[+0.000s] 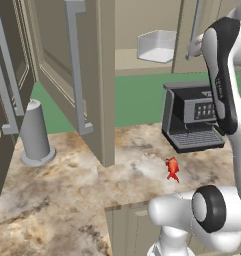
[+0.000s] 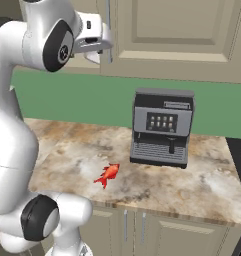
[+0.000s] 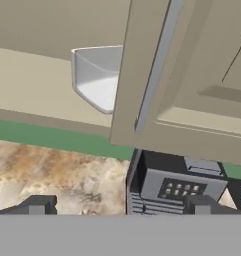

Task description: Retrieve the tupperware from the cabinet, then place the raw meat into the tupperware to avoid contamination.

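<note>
Cabinet [image 1: 87, 75]: its left door is standing swung wide open over the bench, and the right door [image 3: 162, 85] is closed, its grey bar handle [image 3: 154, 70] facing the hand.
Tupperware [image 1: 157, 46]: it is sitting on the beige shelf [image 1: 127, 59] inside the cabinet, partly hidden behind the right door's edge in the hand view [image 3: 97, 77]; nothing is touching it.
Raw meat [image 1: 172, 169]: it is lying on the marbled bench [image 1: 67, 185], just in front of the coffee machine [image 1: 192, 116] and apart from it.
Pincer [image 3: 117, 206]: its jaws are standing wide apart, holding nothing; it is hovering up at cabinet height near the right door, above the coffee machine.
Progress: the cabinet is open and the box exposed, so the opening seems done, or nearly so.
Remaining: judging from this, the box is waiting to be grasped, brought down to the bench, and the meat put inside it.
Other: a grey cylinder [image 1: 36, 134] is standing on the bench to the left, well away.
</note>
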